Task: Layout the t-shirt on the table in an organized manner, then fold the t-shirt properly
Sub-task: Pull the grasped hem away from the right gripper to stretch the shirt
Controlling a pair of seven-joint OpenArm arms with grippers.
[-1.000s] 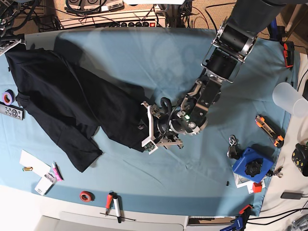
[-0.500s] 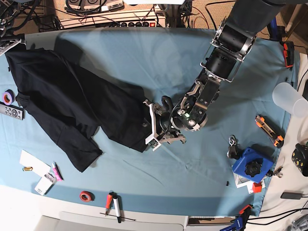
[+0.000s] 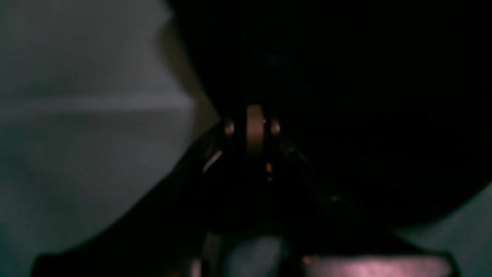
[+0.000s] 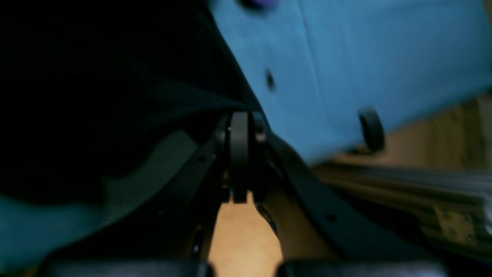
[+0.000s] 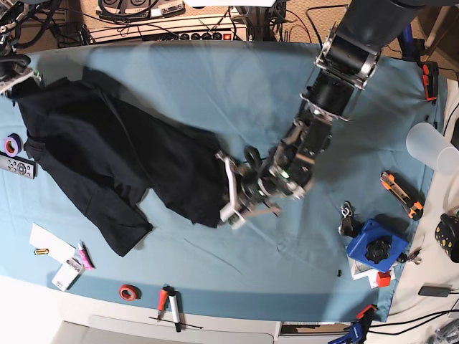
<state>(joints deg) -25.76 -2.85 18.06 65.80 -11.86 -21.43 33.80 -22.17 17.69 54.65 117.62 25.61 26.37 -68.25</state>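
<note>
shirt (image 5: 107,158): matt black cloth, creased. bench (image 5: 237,93) cover: smooth light-blue cloth. cup (image 5: 432,147) at 3: translucent plastic.

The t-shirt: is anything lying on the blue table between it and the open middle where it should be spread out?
Nothing visible does. The t-shirt lies bunched on the table, and the blue cloth beside it is bare. The left gripper is already at the shirt's edge, so nothing separates them.
</note>
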